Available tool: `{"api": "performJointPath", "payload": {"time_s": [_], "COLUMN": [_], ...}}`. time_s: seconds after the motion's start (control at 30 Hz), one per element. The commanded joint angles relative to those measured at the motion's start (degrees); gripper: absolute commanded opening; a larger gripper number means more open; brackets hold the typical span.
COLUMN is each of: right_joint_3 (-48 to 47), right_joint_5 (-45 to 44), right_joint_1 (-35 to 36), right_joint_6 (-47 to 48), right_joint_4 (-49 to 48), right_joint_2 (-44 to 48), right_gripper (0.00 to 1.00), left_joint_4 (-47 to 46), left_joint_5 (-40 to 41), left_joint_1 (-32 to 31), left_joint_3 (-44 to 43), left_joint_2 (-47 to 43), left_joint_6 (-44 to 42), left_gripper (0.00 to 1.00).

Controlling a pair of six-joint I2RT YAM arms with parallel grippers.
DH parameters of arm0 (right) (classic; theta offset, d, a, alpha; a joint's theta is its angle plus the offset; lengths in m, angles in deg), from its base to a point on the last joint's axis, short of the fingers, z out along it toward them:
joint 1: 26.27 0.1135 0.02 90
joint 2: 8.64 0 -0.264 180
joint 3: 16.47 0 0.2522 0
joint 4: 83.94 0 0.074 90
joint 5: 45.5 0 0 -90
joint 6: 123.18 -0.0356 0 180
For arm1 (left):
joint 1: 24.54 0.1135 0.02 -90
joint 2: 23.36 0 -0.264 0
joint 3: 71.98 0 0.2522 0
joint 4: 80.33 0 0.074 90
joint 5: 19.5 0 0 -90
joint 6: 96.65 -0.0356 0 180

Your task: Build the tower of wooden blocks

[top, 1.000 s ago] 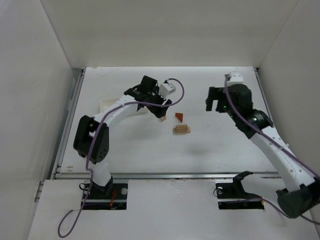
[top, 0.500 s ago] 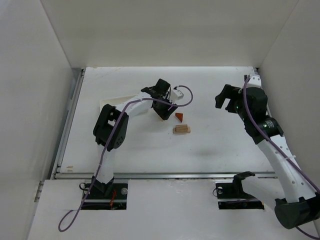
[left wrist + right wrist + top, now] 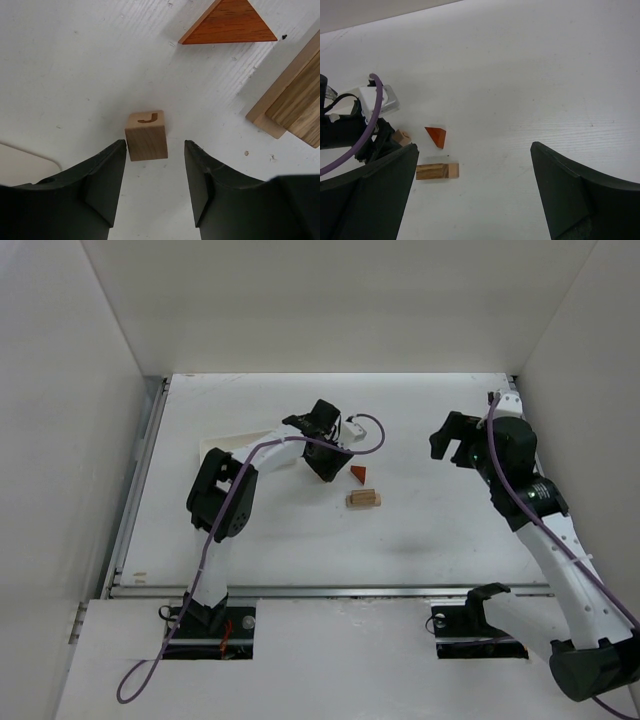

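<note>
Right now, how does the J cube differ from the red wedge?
Colour: the J cube is pale tan, the wedge orange-red.
Shape: the cube is square-sided with a J on one face; the wedge is triangular and plain on the face shown.
Place: the cube sits between the left claw's fingertips; the wedge lies beyond them, untouched.
Both are wood, resting on the table.

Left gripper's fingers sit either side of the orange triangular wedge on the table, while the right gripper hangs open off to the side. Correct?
Not quite. The fingers of the left gripper sit either side of the small tan J cube, not the orange wedge, which lies apart beyond it. The left wrist view shows this. The right gripper does hang open off to the side.
</note>
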Motion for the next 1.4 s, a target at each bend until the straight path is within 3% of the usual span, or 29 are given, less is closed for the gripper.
{"api": "performJointPath", "payload": {"time_s": [0.0,0.3,0.53,0.8,0.93,1.1,1.23,1.37], "right_joint_3": [-0.22,-0.75,-0.75,-0.75,-0.75,-0.74,-3.9,-6.36], "right_joint_5": [0.45,0.98,0.98,2.82,2.82,2.13,-4.2,-7.81], "right_joint_1": [-0.28,-0.28,-0.28,-0.28,-0.28,-0.28,-0.28,-0.81], "right_joint_6": [0.68,1.21,1.21,1.21,1.21,0.69,-0.45,-0.46], "right_joint_4": [-2.24,-2.24,-1.72,-2.24,-2.24,-2.24,-1.11,-0.57], "right_joint_2": [1.48,2.01,2.54,2.01,2.01,3.24,4.9,7.45], "right_gripper": [1.0,1.0,1.0,1.0,1.0,1.0,1.0,1.0], "left_joint_4": [0.67,0.67,1.45,7.16,16.02,22.72,24.14,19.75], "left_joint_5": [1.12,1.66,1.66,-1.67,-11.32,-15.04,-15.83,-16.54], "left_joint_1": [0.23,0.23,0.23,0.23,0.23,-1.88,-4.42,-5.92], "left_joint_3": [-1.11,-1.11,-2.25,-9.34,-16.64,-23.16,-23.17,-19.83], "left_joint_2": [0.54,1.69,1.16,-1.83,-2.88,-1.22,0.46,-0.16], "left_joint_6": [0.38,-0.15,0.38,-2.95,-11.73,-19.21,-19.22,-16.32], "left_gripper": [0.47,0.47,0.21,0.08,0.08,0.08,0.08,0.08]}}
